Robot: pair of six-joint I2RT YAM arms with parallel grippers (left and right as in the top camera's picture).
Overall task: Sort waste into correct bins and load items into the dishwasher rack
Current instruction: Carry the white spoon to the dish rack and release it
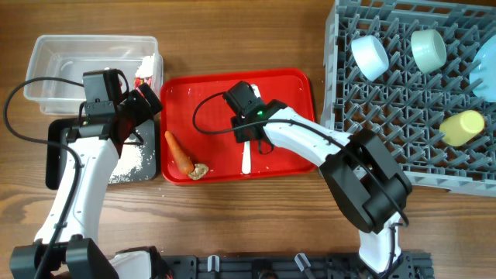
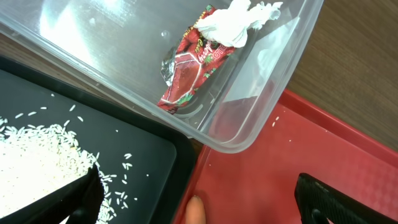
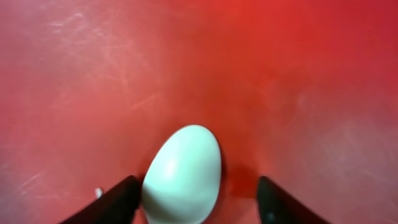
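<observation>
The white plastic spoon lies on the red serving tray. My right gripper is open just above it. In the right wrist view the spoon's bowl sits between the fingers, against the left one. My left gripper is open and empty over the corner where the clear tub, black tray and red tray meet. The red-and-white wrapper lies in the tub. Rice lies in the black tray. The carrot and the beige lump lie on the red tray.
The grey rack at the right holds two pale bowls, the blue plate and the yellow cup. The carrot tip shows between the left fingers. Cables loop over the left tray and tub.
</observation>
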